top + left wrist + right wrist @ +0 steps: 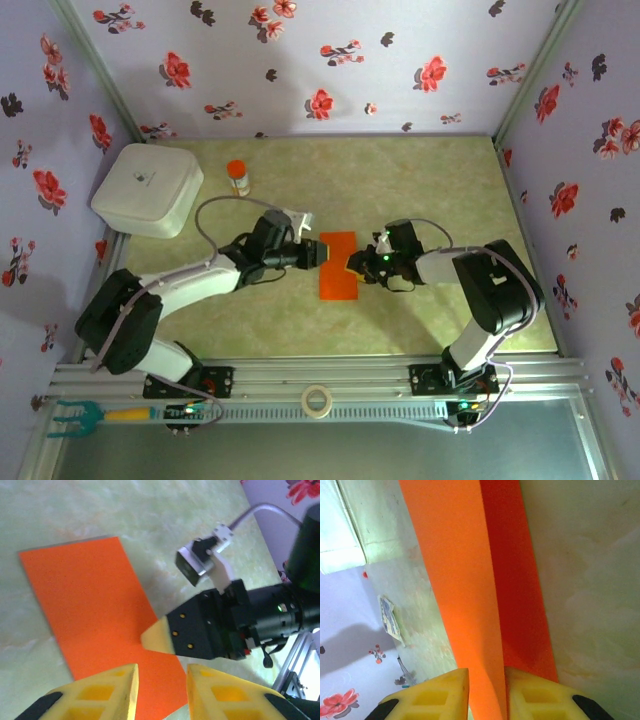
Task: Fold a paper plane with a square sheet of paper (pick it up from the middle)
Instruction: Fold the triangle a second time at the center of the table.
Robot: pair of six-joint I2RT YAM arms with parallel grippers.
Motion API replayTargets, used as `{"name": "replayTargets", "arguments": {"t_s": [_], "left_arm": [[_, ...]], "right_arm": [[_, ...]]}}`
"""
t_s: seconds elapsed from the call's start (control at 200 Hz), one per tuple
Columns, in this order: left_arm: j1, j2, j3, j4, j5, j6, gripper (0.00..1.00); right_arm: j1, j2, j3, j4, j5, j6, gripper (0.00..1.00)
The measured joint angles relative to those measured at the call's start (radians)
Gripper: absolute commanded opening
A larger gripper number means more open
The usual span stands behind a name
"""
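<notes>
The paper [338,268] lies near the middle of the desk [450,200], between the two tools. From above it reads as an upright orange rectangle, taller than it is wide.

The left tool [318,253] reaches in from the left and sits at the paper's upper left edge. In the left wrist view its two yellow fingers [107,692] stand clearly apart, open, with flat orange paper showing in the gap and nothing pinched between them.

The right tool [352,263] comes in from the right and meets the paper's right edge about halfway along. In the left wrist view its yellow tip touches that edge. In the right wrist view a paler strip of the paper [455,570] rises off a darker strip lying beside it and runs down into the narrow gap between the right fingers [437,695]. The fingers sit on either side of this raised strip, but I cannot tell whether they actually clamp it.

A white box [148,188] sits in the far left corner of the desk, with a small orange-capped bottle [238,177] just to its right, both well apart from the paper. A tape roll [318,400] rests on the rail between the arm bases.
</notes>
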Motion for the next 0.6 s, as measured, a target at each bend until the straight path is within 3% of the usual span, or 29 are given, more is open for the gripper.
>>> {"name": "replayTargets", "arguments": {"t_s": [0.3, 0.6], "left_arm": [[-0.178, 0.000, -0.054, 0.053, -0.167, 0.227, 0.43], [-0.364, 0.137, 0.017, -0.031, -0.330, 0.464, 0.54]], "right_arm": [[-0.004, 0.011, 0.018, -0.014, -0.007, -0.018, 0.21], [-0.011, 0.014, 0.025, -0.030, -0.007, -0.026, 0.22]]}}
